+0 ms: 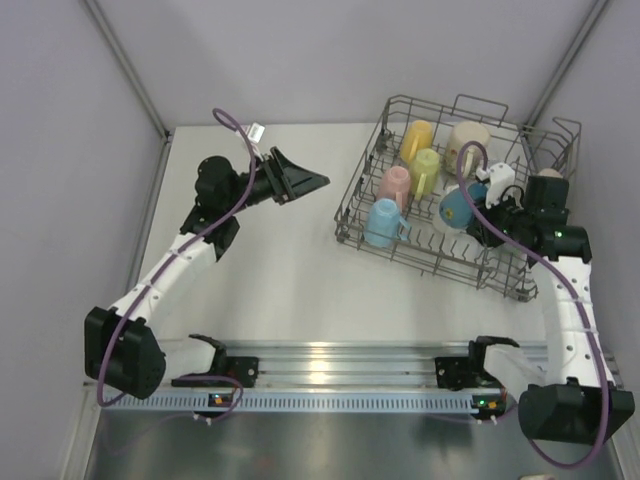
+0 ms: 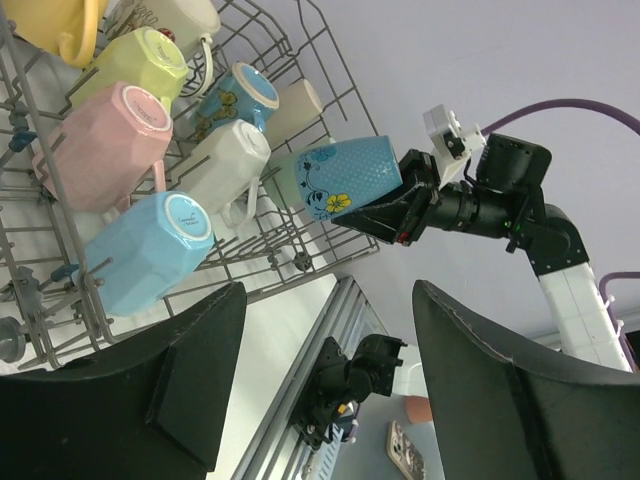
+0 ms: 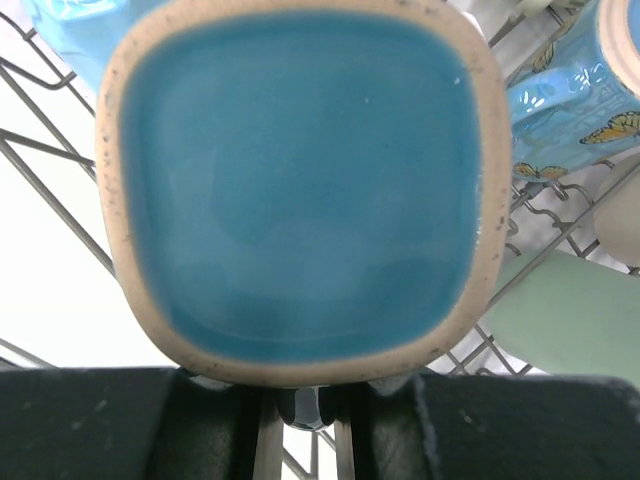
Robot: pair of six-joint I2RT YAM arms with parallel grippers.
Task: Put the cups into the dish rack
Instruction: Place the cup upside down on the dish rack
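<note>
The dish rack [image 1: 352,214], a grey wire basket, stands at the far right of the table. Yellow [image 1: 417,138], lime [image 1: 425,170], cream [image 1: 466,140], pink [image 1: 396,185] and light blue [image 1: 384,222] cups lie among its tines. My right gripper [image 1: 480,216] is shut on a blue flowered cup [image 2: 345,185], held tilted over the rack's right half. In the right wrist view its teal base [image 3: 295,180] fills the frame above the gripper [image 3: 305,400]. My left gripper [image 1: 305,182] hangs open and empty left of the rack, facing it [image 2: 330,380].
A white mug [image 2: 225,170] and a blue butterfly mug [image 2: 240,95] also lie in the rack, with a mint green cup [image 3: 570,310] beside the held one. An aluminium rail [image 1: 340,375] runs along the near edge. Grey walls close in both sides.
</note>
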